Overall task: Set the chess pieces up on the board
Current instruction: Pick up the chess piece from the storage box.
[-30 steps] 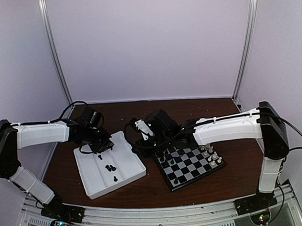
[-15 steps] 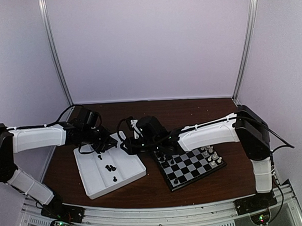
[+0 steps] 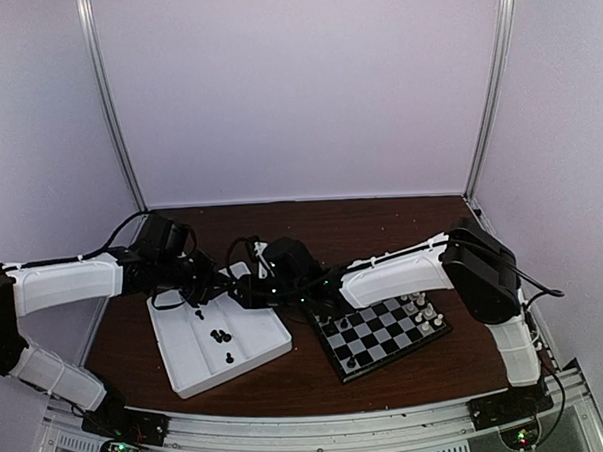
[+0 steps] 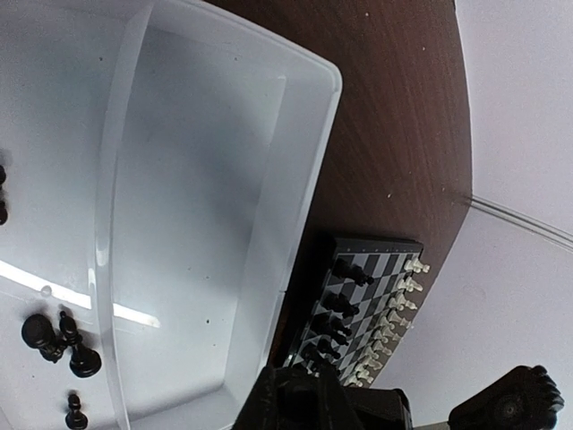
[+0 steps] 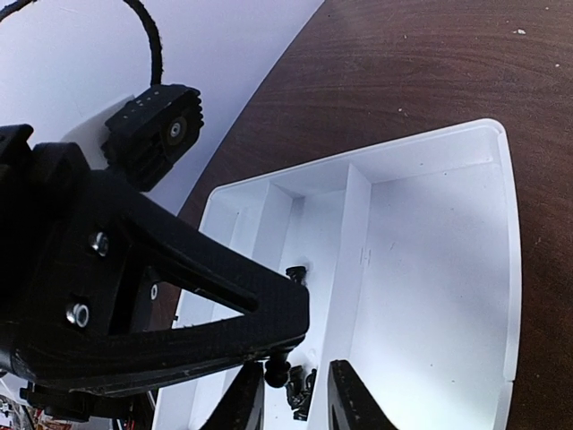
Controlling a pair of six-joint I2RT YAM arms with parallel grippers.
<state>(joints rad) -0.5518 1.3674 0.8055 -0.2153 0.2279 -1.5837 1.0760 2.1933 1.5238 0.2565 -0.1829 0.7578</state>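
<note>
One small black piece (image 5: 277, 370) hangs in the air above the white tray (image 3: 188, 366). It is pinched at the very tip of the left gripper (image 3: 222, 287), whose fingers are pressed together on it. The right gripper (image 3: 246, 291) has its tips there too, one finger on each side of that piece with a gap left over. So it is spread a little and, as far as I can see, not squeezing anything. The two grippers meet over the far right part of the tray. Down in the tray a few more black chess pieces (image 3: 221, 338) lie loose, some bunched together and others on their own. The board (image 3: 386, 330) sits just to the right of the tray, turned at a slant, on the brown table (image 3: 382, 232). Some black pieces already stand along the board's left side, the side next to the tray. The white pieces (image 3: 422, 306) stand in rows along its right side. The right arm reaches across above the far edge of the board to get to the tray.
</note>
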